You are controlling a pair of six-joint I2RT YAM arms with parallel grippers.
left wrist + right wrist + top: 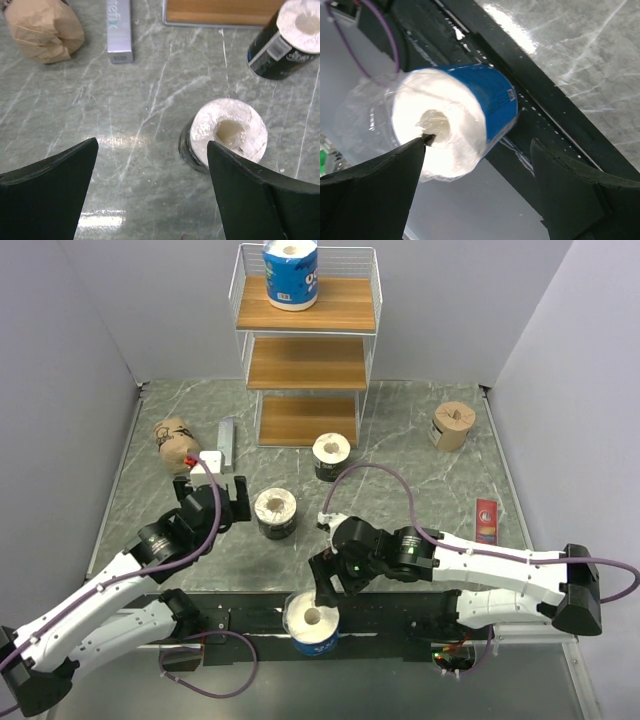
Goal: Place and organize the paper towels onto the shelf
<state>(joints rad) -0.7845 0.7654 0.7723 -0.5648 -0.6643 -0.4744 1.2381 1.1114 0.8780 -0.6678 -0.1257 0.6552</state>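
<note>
The shelf (305, 340) stands at the far side of the bench (420, 440), with one blue-and-white roll (291, 272) upright on its top tier. The right arm (480, 560) bends back toward the near edge. Its end effector (325, 590) is spread wide over a second blue roll (312, 625) on the black rail (400, 625) and pinches nothing. The left arm (110, 590) reaches forward, its end effector (225, 502) also spread, with the nearer black roll (274, 512) just beside one finger. The farther black roll (280, 45) has a label too small to read. The grey bar (120, 30) shows partial lettering, "efi".
</note>
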